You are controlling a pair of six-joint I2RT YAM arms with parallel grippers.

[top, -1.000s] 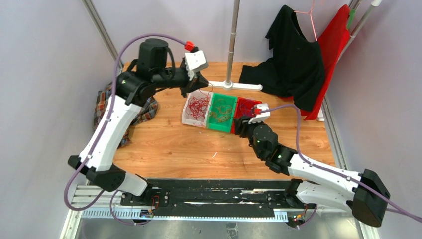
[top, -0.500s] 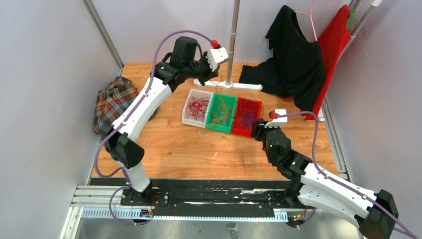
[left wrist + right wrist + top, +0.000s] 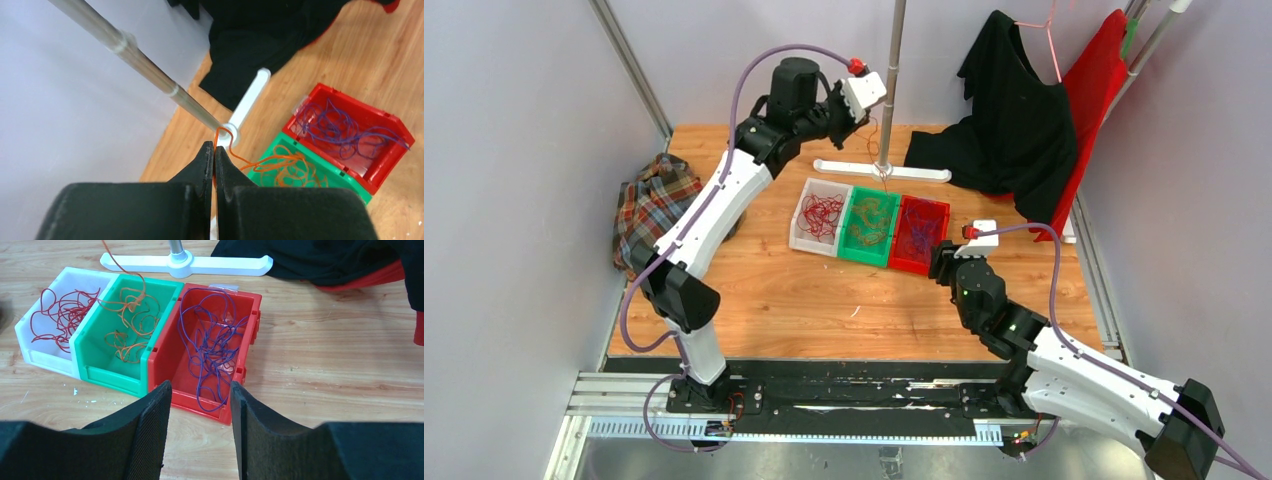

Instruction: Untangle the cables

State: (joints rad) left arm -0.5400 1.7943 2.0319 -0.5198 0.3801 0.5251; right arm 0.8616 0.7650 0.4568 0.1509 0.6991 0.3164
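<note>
My left gripper (image 3: 214, 150) is clamped on a single orange cable (image 3: 231, 144). Over the last second it has moved across toward the pole (image 3: 150, 75), already high and sinking slightly. The strand now trails from it down into the orange clump (image 3: 131, 302) in the green bin (image 3: 107, 375), so I judge it is drawn out but not yet free of the knot. My right gripper (image 3: 200, 390) has backed away from above the red bin (image 3: 160, 365) and hangs before it above the table (image 3: 325, 350), fingers apart and holding nothing. The purple cables (image 3: 210, 347) lie in that red bin and the red cables (image 3: 57, 315) in the white bin (image 3: 42, 357).
</note>
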